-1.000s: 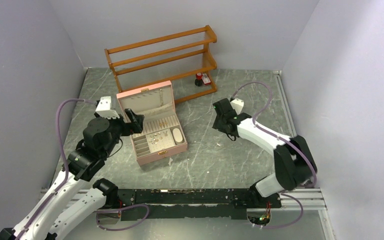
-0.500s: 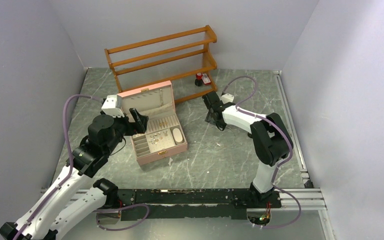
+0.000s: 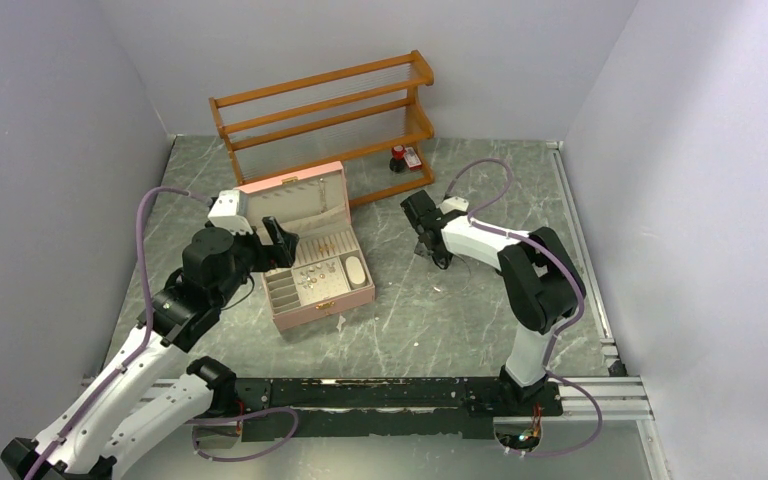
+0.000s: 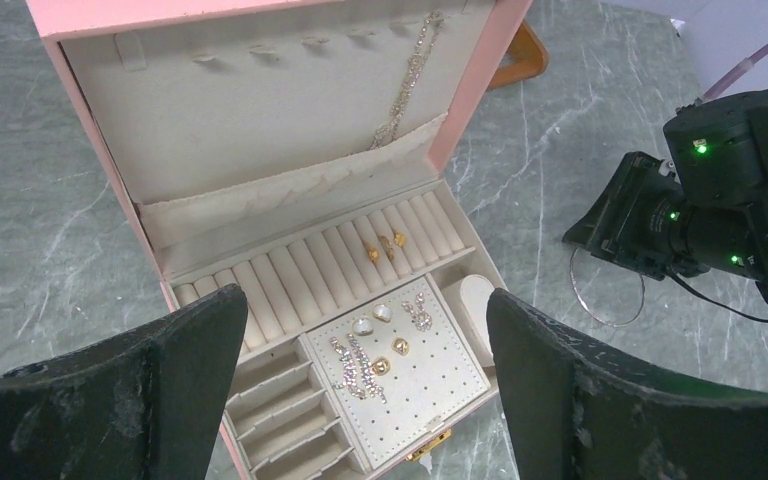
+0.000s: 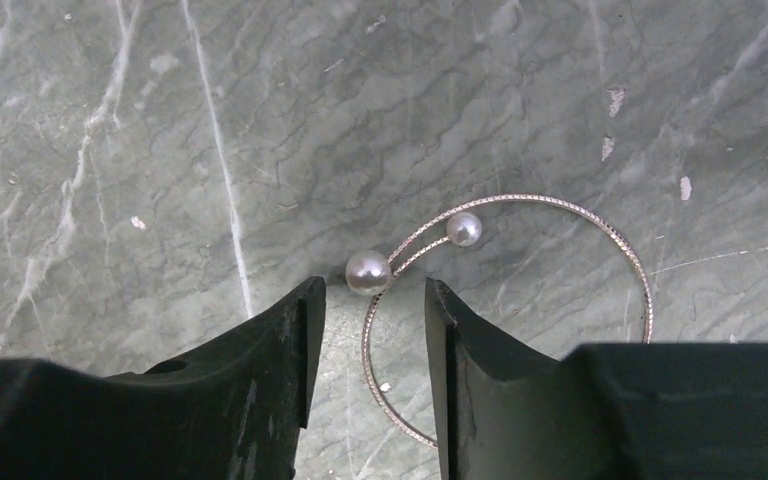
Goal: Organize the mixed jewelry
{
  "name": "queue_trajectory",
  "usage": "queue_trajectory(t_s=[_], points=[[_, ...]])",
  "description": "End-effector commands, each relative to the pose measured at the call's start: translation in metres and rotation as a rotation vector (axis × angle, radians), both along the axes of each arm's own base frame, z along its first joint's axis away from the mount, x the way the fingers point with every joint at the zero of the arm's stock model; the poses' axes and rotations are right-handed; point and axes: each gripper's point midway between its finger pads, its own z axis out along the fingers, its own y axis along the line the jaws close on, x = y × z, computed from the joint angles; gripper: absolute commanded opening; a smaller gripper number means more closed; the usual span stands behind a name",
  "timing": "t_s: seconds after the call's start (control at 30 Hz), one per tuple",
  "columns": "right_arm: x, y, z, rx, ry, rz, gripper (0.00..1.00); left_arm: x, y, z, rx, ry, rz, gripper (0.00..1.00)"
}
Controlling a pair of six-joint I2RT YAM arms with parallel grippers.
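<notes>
Two arms, white shells on black joints — finish alike on both.
The left arm [image 3: 120,395] and right arm [image 3: 530,280] show white link covers, rounded black joint housings and black bases at the bottom of the frame. A lilac cable [image 3: 143,250] loops off the left arm at mid-left; a second cable [image 3: 487,161], same lilac, arcs right of centre. A small white block [image 3: 228,209] sits at each wrist. The left gripper [image 4: 365,305] has matt black fingers [image 4: 190,370], scuffed and dusty at the edges — the right gripper [image 5: 372,300] likewise black, tapered. Small green indicator lights [image 4: 700,147] dot the right wrist housing.
</notes>
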Motion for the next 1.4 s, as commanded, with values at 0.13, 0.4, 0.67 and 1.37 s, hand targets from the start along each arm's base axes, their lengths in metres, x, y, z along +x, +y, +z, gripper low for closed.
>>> queue_trajectory(t_s=[0.13,0.4,0.67,1.37], points=[[0.006,-0.008,0.003,-0.036,-0.052,-0.034,0.43,0.000,0.004,0.011,-0.009,-0.034,0.016,0.93],[0.005,-0.008,0.001,-0.020,-0.070,-0.025,0.20,-0.001,0.005,0.013,-0.010,-0.033,0.020,0.93],[0.001,-0.008,0.014,-0.003,-0.097,-0.003,0.15,-0.002,0.004,0.015,-0.023,-0.036,0.015,0.93],[-0.023,0.064,0.175,0.139,-0.481,0.426,0.14,-0.007,-0.045,0.049,-0.248,0.049,-0.142,0.95]])
